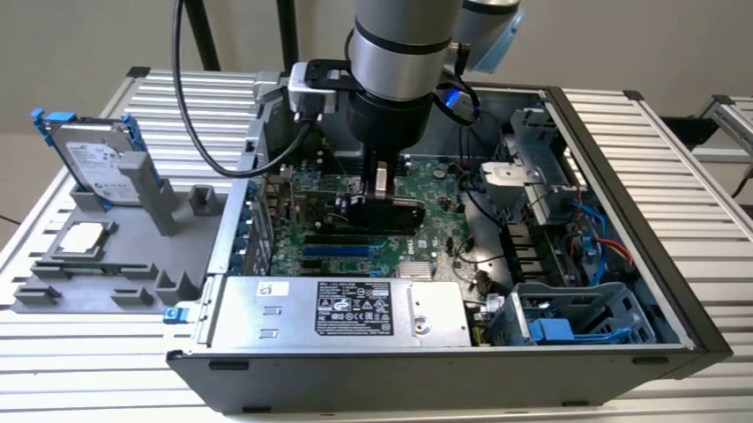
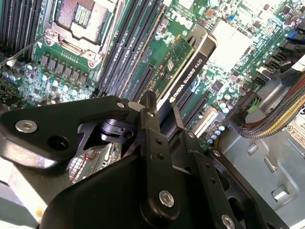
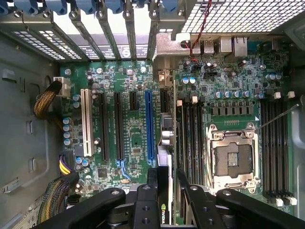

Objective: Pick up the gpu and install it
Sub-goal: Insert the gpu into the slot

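The pincer (image 2: 162,112) is clenched on the gpu (image 2: 188,64), holding it on edge just above the motherboard (image 3: 133,143) inside the open computer case (image 1: 659,291), where I judge a tilted card could miss its slot and scrape nearby components.

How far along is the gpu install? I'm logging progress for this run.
The pick-up looks done: the hand is shut on the gpu, held edge-down inside the open case over the motherboard. In hand now is lowering the card toward the expansion slots; in the first wrist view the blue slot shows bare. Whether the card has entered any slot cannot be told, so seating it looks left.
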Available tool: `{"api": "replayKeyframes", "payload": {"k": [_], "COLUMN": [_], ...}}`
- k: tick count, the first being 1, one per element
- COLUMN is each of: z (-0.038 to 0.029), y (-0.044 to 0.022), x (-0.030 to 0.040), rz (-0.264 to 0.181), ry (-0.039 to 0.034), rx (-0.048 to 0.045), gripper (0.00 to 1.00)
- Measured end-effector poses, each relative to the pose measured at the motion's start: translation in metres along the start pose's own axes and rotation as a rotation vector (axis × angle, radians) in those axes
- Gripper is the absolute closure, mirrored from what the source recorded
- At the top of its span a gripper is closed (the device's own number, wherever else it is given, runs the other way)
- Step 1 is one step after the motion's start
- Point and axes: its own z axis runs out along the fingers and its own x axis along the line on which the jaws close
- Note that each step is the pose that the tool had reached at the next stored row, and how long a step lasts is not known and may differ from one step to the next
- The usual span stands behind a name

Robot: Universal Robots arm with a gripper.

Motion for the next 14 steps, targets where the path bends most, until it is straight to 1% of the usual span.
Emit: {"api": "replayKeyframes", "payload": {"k": [6,8,12,14], "z": [0.0000,0.0000,-0.0007,-0.0005], "y": [0.0000,-0.0002,-0.0005,0.0016], "x": [0.0000,0.0012,0.0119,0.0140], "rz": [0.000,0.000,0.000,0.000], "ry": [0.0002,0.0000,0.0002,0.0002], "rx": [0.0000,0.0000,-0.0013,-0.0012], "gripper": [1.00,1.00,1.00,1.00]}}
